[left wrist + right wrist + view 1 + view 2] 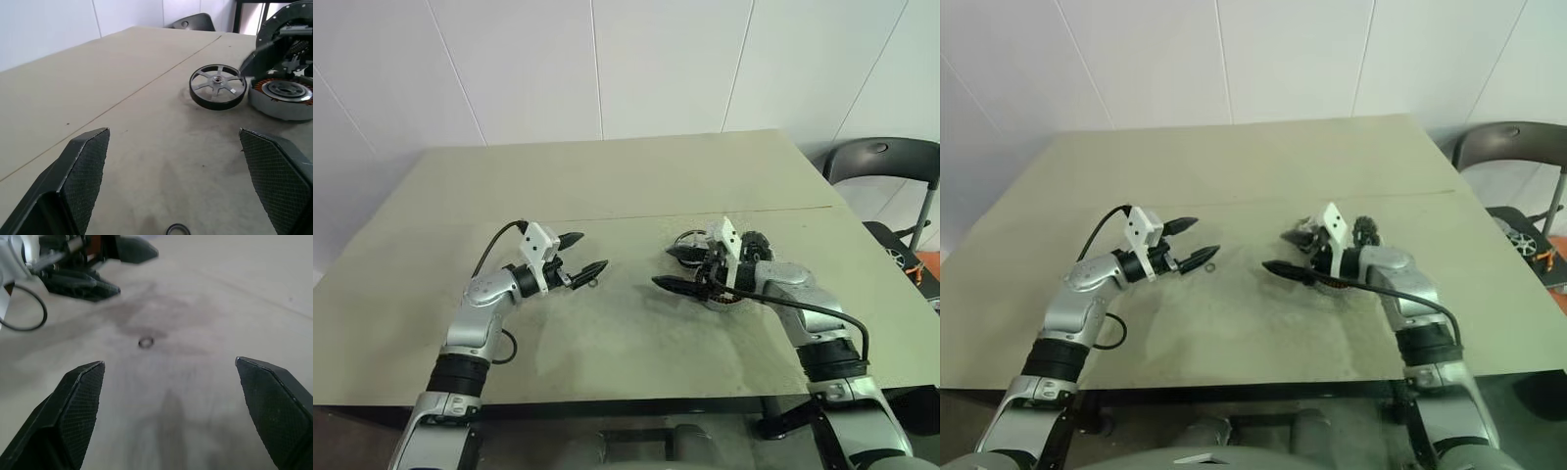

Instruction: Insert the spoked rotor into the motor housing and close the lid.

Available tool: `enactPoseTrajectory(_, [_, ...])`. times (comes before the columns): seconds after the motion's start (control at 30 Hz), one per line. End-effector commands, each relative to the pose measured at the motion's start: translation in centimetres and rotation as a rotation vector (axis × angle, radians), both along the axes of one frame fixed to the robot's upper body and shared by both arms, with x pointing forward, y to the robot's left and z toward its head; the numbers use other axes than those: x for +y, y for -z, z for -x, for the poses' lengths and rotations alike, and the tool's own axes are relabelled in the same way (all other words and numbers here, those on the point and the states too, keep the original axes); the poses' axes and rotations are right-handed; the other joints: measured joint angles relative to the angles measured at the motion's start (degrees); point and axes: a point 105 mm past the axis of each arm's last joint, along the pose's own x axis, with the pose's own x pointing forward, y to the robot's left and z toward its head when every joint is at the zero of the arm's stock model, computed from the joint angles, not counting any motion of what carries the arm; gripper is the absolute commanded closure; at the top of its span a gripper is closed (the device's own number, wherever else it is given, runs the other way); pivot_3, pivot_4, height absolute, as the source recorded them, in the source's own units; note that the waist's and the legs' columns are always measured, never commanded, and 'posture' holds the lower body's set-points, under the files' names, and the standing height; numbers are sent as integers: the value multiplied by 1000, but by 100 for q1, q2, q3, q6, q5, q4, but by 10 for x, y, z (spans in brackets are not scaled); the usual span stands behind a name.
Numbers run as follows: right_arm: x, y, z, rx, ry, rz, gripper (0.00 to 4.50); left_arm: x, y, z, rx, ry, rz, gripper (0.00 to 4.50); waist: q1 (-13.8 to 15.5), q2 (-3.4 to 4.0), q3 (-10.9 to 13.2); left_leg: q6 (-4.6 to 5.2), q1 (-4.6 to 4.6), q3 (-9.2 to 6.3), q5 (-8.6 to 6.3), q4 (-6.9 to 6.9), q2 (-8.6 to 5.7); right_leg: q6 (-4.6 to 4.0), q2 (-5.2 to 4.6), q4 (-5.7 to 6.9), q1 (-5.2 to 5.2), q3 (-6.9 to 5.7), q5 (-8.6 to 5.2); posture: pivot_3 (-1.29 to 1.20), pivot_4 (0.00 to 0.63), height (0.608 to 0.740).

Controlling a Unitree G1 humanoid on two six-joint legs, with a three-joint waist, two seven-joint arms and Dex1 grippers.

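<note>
The spoked rotor, a grey wheel with a dark rim, stands tilted on the table beside the motor housing. The housing is a silver puck with coppery windings inside. Above it, close to the right gripper, shows a dark round disc with a bright rim; I cannot tell if it is the lid. My right gripper hangs open over the housing and points left with nothing between its fingers. My left gripper is open too, a hand's width to the left, pointing at the rotor.
A small dark ring lies on the table between the two grippers, just under the left fingertips. A seam runs across the tabletop. A black chair stands past the table's right edge.
</note>
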Motion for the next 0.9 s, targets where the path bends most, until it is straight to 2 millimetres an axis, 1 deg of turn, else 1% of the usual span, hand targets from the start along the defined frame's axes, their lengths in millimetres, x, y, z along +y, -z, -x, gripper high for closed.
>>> enactPoseTrajectory(0.03, [-10,-14,2,-45,-16,19,22,-4,-15,-4,-52,13,13,0,47,-2,0,0,1,9,0,0,7,2,3,-3,-1,0,1,0,0,740])
enactPoseTrajectory(0.1, [-20,-17,1,-50,0,37,22,-7,-15,-4,-51,18,22,0,81,-3,1,0,1,17,0,2,18,3,9,-5,-1,0,3,0,0,740])
enactPoseTrajectory(0.2, [-29,-20,-1,-57,26,43,22,-11,-16,-4,-47,40,36,0,98,-7,2,0,0,23,0,4,27,-1,16,-7,-2,-1,7,0,0,740])
enactPoseTrajectory(0.3, [-36,-19,0,-51,35,52,22,-14,-14,3,-16,90,51,0,87,-10,2,0,-1,26,0,4,31,-4,18,-11,-2,0,11,0,0,740])
enactPoseTrajectory(0.37, [-39,-17,3,-29,29,54,22,-14,-10,10,21,130,57,0,81,-11,2,0,-1,27,0,4,31,-22,19,-13,-2,0,23,0,0,740])
enactPoseTrajectory(0.4, [-40,-16,4,-19,25,55,22,-14,-9,12,32,142,60,0,73,-11,2,0,-2,27,-1,3,32,-22,19,-14,-2,0,23,0,0,740])
enactPoseTrajectory(0.47, [-43,-6,15,31,-15,83,22,-12,-1,20,90,175,35,0,80,-12,1,2,-2,27,-2,3,34,-22,21,-15,-2,0,23,0,0,740])
enactPoseTrajectory(0.53, [-44,-1,20,51,-31,104,22,-11,2,25,115,185,19,0,84,-12,2,4,-4,27,-3,2,34,-22,21,-19,-2,0,23,0,0,740])
enactPoseTrajectory(0.73, [-45,-2,18,46,-28,103,22,-8,9,24,140,158,-5,0,91,-14,3,4,-5,34,-4,21,39,-15,25,-23,3,0,24,0,0,740])
enactPoseTrajectory(0.9, [-42,-3,15,40,-27,102,22,-5,10,23,132,139,-14,0,95,-15,3,4,-9,43,-5,36,41,-15,25,-28,5,0,27,0,0,740])
